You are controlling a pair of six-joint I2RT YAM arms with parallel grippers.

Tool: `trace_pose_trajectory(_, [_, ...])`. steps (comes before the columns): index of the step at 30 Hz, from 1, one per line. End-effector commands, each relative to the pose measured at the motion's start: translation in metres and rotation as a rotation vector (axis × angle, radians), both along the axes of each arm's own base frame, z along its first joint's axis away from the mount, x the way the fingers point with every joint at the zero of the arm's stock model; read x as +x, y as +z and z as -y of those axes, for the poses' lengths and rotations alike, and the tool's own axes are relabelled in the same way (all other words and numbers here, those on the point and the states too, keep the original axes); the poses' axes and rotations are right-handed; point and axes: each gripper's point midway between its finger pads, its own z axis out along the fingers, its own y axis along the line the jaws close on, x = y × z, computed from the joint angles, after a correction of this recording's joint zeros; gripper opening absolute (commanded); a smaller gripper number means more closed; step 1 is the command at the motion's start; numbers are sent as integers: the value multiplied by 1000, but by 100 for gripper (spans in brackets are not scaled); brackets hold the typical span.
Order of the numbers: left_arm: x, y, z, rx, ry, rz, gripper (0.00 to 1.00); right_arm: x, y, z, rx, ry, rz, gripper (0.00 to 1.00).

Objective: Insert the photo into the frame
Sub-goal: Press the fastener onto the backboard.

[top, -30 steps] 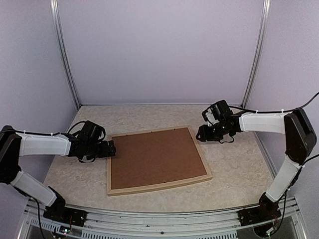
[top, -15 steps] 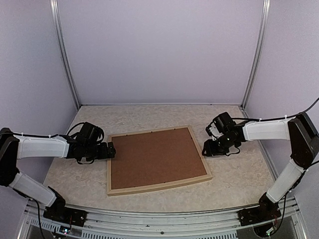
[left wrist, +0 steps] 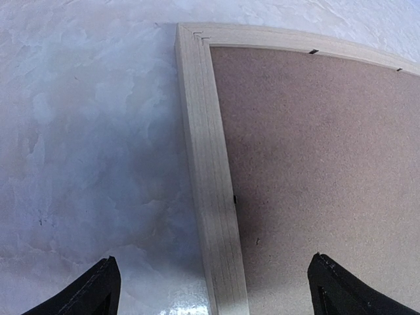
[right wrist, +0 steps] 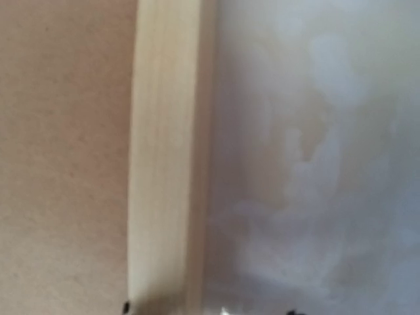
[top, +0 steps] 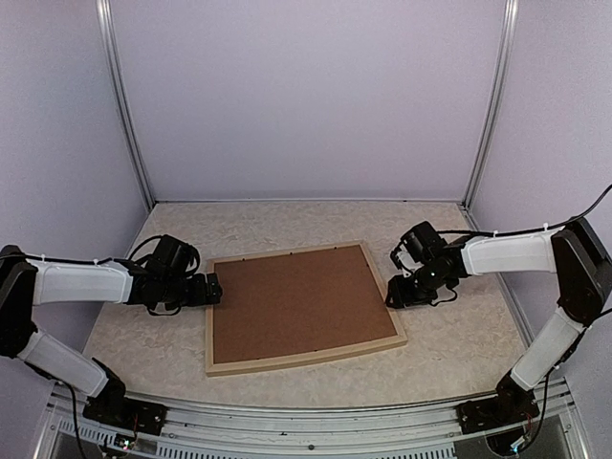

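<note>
The frame (top: pixel 306 356) lies back-up at picture centre with its brown backing board (top: pixel 296 301) fitted and the photo unseen, the left gripper (top: pixel 212 290) gapes astride the left rail, and the right gripper (top: pixel 394 292), opening unclear, hovers at the right rail, where a lopsided pinch could skid the frame.

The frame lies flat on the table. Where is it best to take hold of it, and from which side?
Probably its left rail, near the middle, coming from the left. The frame lies flat with the board filling its inside, so only the thin outer edge is free. The open left pincer is spread across that rail.
</note>
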Motion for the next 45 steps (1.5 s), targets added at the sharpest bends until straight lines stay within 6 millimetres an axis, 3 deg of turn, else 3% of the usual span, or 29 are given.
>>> trace_pose_trajectory(1, [-5, -7, -1, 10, -7, -19, 99, -2, -3, 7, -62, -42, -21, 49])
trace_pose_trajectory(10, [-5, -7, -1, 13, -8, -20, 99, 6, 8, 3, -54, -50, -2, 48])
trace_pose_trajectory(21, [-6, -9, -4, 25, -4, -20, 99, 6, -5, 8, -146, -58, -57, 47])
trace_pose_trajectory(30, [-8, -15, -5, 30, 0, -35, 99, 4, -11, -3, -231, -38, -74, 47])
trace_pose_trajectory(42, [-15, -28, -5, 32, 3, -65, 99, -6, -11, -6, -325, -58, -68, 46])
trace_pose_trajectory(45, [-15, -27, -5, 28, 2, -60, 99, -2, -2, -8, -298, -70, -34, 46])
